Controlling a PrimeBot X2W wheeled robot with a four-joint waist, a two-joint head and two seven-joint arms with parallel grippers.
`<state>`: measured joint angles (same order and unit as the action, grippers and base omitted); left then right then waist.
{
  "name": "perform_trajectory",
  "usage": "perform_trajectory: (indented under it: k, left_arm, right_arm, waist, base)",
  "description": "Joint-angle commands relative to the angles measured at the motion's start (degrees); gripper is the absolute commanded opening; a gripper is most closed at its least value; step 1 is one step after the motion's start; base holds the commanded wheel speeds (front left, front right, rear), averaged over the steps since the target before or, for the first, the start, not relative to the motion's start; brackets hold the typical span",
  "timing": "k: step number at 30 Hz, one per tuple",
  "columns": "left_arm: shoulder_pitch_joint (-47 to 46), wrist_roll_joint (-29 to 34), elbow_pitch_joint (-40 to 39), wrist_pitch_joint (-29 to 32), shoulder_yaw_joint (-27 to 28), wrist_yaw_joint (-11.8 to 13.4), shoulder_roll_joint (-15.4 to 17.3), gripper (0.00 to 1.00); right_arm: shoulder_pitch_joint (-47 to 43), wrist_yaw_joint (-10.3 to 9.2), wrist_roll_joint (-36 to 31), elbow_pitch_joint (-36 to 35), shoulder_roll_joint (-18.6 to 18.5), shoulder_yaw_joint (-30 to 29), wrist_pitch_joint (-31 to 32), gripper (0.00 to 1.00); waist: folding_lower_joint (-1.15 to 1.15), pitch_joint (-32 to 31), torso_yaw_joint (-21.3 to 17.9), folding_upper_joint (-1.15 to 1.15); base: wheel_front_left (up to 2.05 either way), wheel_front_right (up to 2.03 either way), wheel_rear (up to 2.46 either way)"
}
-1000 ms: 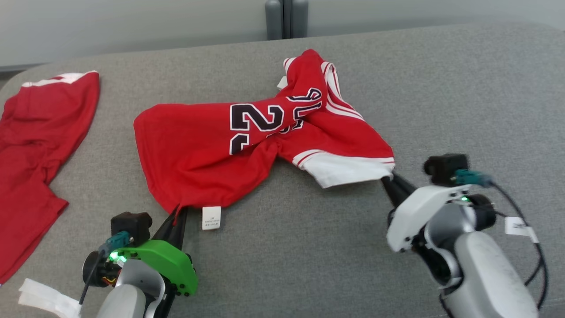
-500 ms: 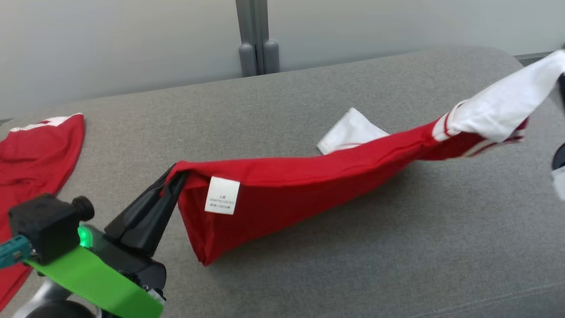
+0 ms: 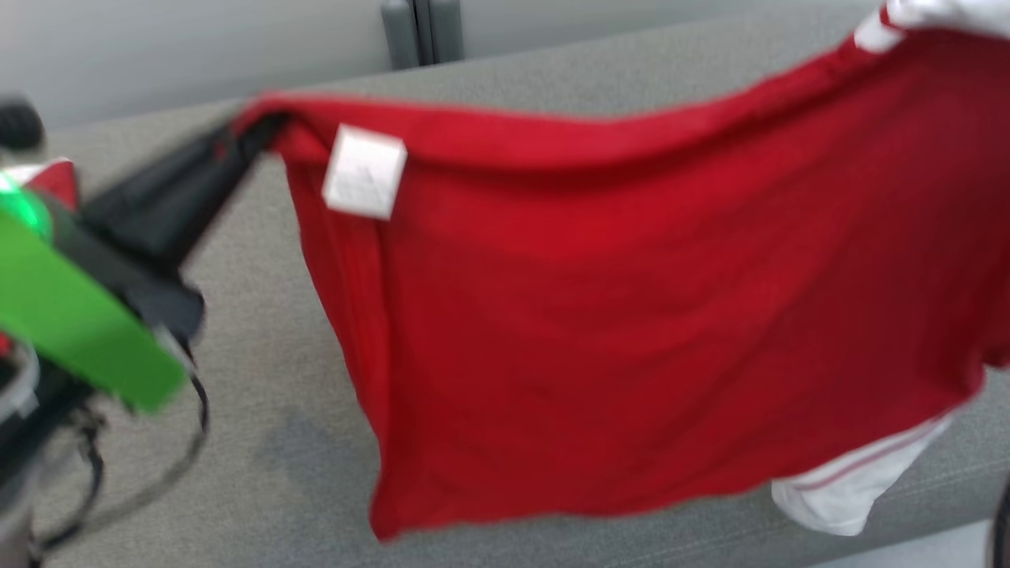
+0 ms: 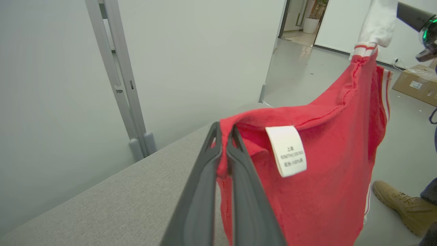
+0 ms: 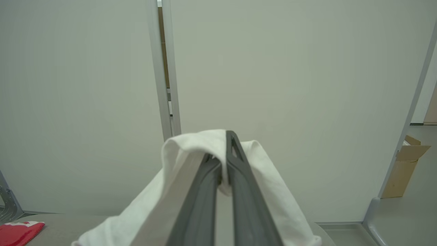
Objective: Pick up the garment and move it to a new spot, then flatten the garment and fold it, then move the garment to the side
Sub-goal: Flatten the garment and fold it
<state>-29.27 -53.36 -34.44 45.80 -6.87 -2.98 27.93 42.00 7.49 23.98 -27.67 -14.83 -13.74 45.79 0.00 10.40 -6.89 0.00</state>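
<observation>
Grey cloth-covered table (image 3: pixel 260 339) before a pale partition wall (image 3: pixel 158 47); head view, blurred. Item: red garment (image 3: pixel 631 315), raised above the table and spread as a hanging sheet, top edge stretched across the table's width; whether the bottom hem touches the table cannot be told. White care label (image 3: pixel 364 171) near the upper corner toward the table's left end. White sleeve end (image 3: pixel 844 489) dangling low over the table's right end. Left hand (image 3: pixel 264 130), fingers closed on that labelled corner. Left wrist view: the two dark fingers pinch tight on a bunch of red hem beside the label, above the table's far edge; right hand (image 4: pixel 401 8) high over the table's right end, where the garment's white part goes up to it. A person's boot (image 4: pixel 399 205) and a cardboard box (image 4: pixel 414 85) beyond the table. Right wrist view: fingers pressed together on a fold of the garment's white fabric, well above the table; second red cloth (image 5: pixel 18 230) lying at the table's left end. Step judged in hand: the first, carrying the picked-up garment to a new spot. Next move likely calls for both grips kept, top edge held taut, and the hem lowered first onto bare table away from the second red cloth.
</observation>
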Motion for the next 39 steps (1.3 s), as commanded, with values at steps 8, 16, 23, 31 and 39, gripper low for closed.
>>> perform_trajectory:
  k: [8, 16, 23, 31, 39]
  left_arm:
    - [-32.6, 11.4, 27.5, -3.7, -3.4, -1.0, -1.7, 0.00]
    - [-56.1, 23.7, 51.5, -26.6, -5.2, -2.6, -6.2, 0.00]
    - [-57.1, 26.9, 64.1, -42.9, -10.1, -4.3, -6.9, 0.00]
    - [-38.4, 21.8, 66.9, -51.5, -16.6, -4.6, -5.1, 0.00]
    - [-11.2, 16.1, 59.6, -55.0, -19.8, -3.3, -4.0, 0.00]
  right_arm:
    - [27.1, 0.00, -10.5, 21.5, 7.5, 4.5, -7.5, 0.00]
    - [49.6, -0.03, -18.4, 42.5, 11.8, 1.0, -24.2, 0.00]
    - [48.5, -0.03, -16.5, 52.3, 11.9, 2.2, -33.4, 0.00]
    - [26.0, -0.03, -11.2, 47.8, 9.8, 7.8, -38.3, 0.00]
    - [-5.9, -0.04, -7.1, 33.6, 3.7, 12.1, -37.4, 0.00]
  waist:
    - [0.00, 24.8, 3.2, 0.00]
    - [0.00, 31.3, 4.1, 0.00]
    - [0.00, 31.9, 4.3, 0.00]
    - [0.00, 28.0, 3.9, 0.00]
    - [0.00, 17.6, 4.8, 0.00]
  base:
    - [0.00, 0.00, 0.00]
    - [0.00, 0.00, 0.00]
    - [0.00, 0.00, 0.00]
    - [0.00, 0.00, 0.00]
    - [0.00, 0.00, 0.00]
